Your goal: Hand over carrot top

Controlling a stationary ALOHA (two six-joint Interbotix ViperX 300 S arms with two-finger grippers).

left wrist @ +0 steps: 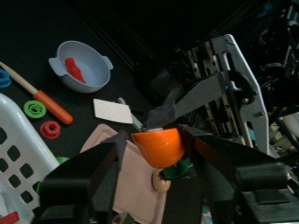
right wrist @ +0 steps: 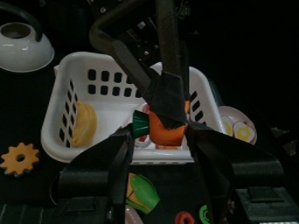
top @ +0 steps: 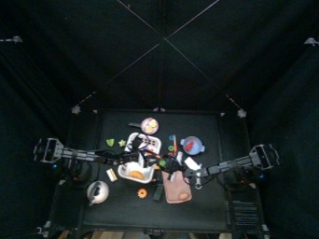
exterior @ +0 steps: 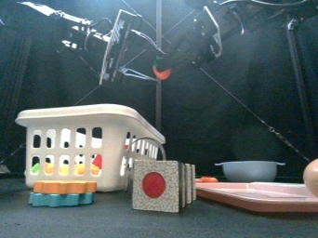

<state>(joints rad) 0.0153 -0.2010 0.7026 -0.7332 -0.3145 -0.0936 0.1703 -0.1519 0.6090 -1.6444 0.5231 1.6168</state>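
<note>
both grippers, left (left wrist: pixel 156 156) and right (right wrist: pixel 163 131), close their 2 pairs of jaws around my carrot top (left wrist: pixel 160 146) mid-air so neither drops it.

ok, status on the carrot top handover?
Both grippers meet high over the basket. Carrot top sits between left gripper and right gripper. Who grips: unclear. Nothing blocking.

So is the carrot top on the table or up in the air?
In the air. The front view shows the carrot top held high above the white basket, between the left gripper and right gripper.
</note>
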